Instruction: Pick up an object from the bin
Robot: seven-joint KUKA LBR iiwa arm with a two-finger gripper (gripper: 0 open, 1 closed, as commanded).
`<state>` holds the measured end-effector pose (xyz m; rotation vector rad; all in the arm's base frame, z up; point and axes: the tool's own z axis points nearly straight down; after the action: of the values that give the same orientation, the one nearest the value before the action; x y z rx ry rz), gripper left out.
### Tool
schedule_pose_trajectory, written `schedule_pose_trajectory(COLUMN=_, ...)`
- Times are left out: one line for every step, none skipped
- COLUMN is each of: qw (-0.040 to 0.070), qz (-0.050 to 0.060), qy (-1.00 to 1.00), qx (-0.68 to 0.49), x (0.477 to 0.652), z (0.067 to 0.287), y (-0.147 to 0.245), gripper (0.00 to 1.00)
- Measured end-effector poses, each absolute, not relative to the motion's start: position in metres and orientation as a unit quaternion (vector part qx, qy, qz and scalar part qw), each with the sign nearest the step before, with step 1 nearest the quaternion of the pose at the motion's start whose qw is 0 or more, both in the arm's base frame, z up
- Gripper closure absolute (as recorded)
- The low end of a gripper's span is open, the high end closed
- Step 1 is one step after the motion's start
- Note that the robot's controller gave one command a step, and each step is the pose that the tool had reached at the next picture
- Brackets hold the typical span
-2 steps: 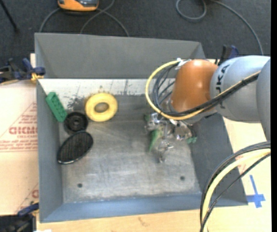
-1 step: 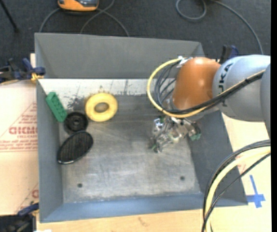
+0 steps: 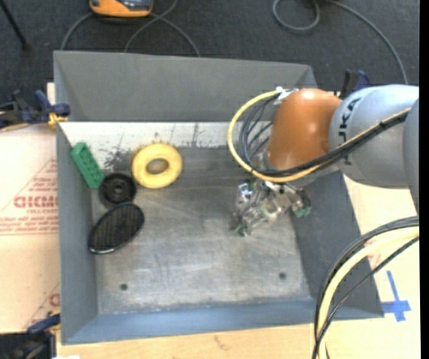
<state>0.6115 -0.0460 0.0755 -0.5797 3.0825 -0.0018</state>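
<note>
1. Presently, the claw (image 3: pixel 263 209) sits low over bare floor in the right-middle of the grey metal bin (image 3: pixel 184 96). Its tip is a tangle of small metal parts under the arm's orange cover (image 3: pixel 300 129), so I cannot tell whether it is wide or narrow. Nothing recognisable can be made out in it.

2. The things to pick from all lie along the left side, well apart from the claw:
   - a yellow foam-like ring (image 3: pixel 171 164) near the back wall;
   - a small black round disc (image 3: pixel 117 189) just in front of it;
   - a flat black oval mesh piece (image 3: pixel 115 227) near the disc;
   - a green ribbed plastic block (image 3: pixel 87 164) against the left wall.

3. The main risk is closing here. With only bare metal below, that would likely yield an empty grasp.

4. If the claw is as low as it looks, a sideways move towards the left group could scrape the floor. It could also shove the things into the corner, where they would be harder to reach.

5. The green ribbed plastic block lies tight to the wall, so a descent on it may strike the wall.

6. The flat black oval mesh piece looks thin and low. It may slip out from under a pinch instead of being gripped.

7. The small black round disc lies just beside both the ring and the oval piece. A grasp aimed at one could nudge or catch a neighbour.

8. The cables (image 3: pixel 237 137) looped round the wrist hang close to the bin's right wall and might snag on its rim during a long reach leftwards.
</note>
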Motion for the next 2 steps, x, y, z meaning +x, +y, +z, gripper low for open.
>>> schedule_pose_trajectory(qw=0.002, qz=0.0, qy=0.983, qx=-0.184, x=0.6111, z=0.0785, y=-0.046, gripper=1.0)
schedule_pose_trajectory(qw=0.0, qz=0.001, qy=0.983, qx=-0.184, x=0.6095, z=0.0884, y=-0.0458, gripper=1.0)
